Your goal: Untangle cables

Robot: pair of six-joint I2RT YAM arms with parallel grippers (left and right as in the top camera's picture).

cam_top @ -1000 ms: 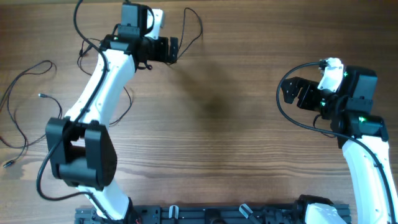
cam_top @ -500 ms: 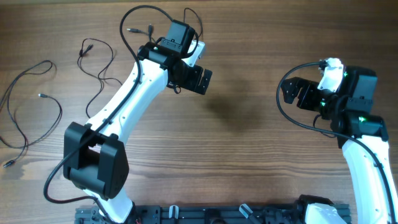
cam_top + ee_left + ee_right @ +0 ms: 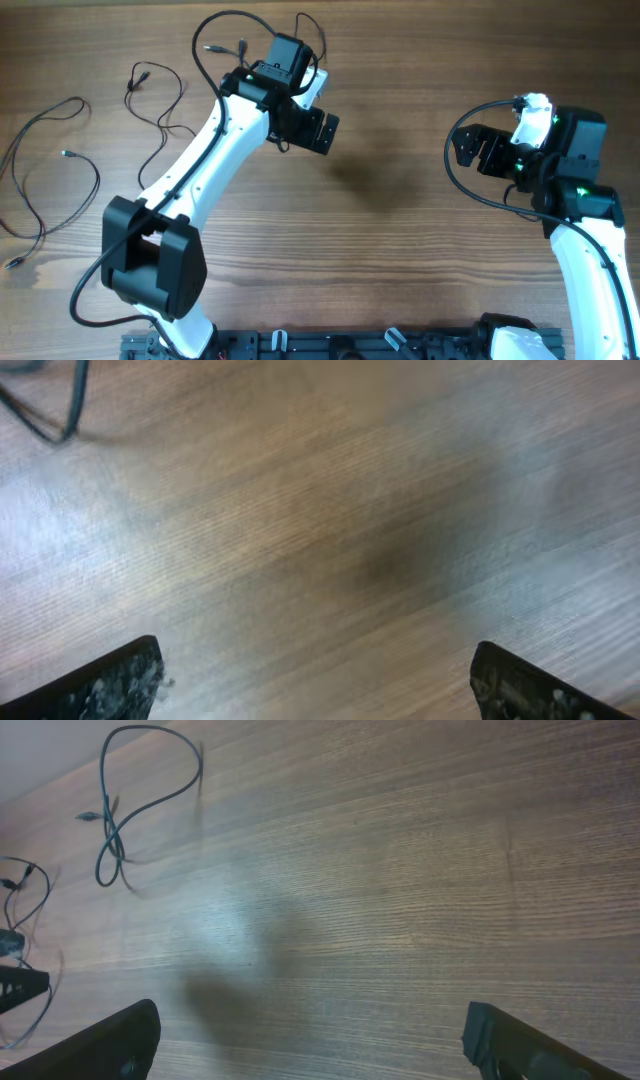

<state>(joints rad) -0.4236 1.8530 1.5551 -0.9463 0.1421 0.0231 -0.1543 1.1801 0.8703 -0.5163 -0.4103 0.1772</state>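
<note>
The left claw (image 3: 325, 130) hangs wide open and empty over the table (image 3: 400, 260). The 3 cables (image 3: 160, 126) lie separate, from its 9 to 12 o'clock, none touching it. The right claw (image 3: 468, 150), also open and empty, sits well apart at 3 o'clock.

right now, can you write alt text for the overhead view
Thin black cables lie in loose wavy strands across the left of a wooden table. The left hand hangs open and empty above the upper middle, the right hand open and empty at the right.
</note>
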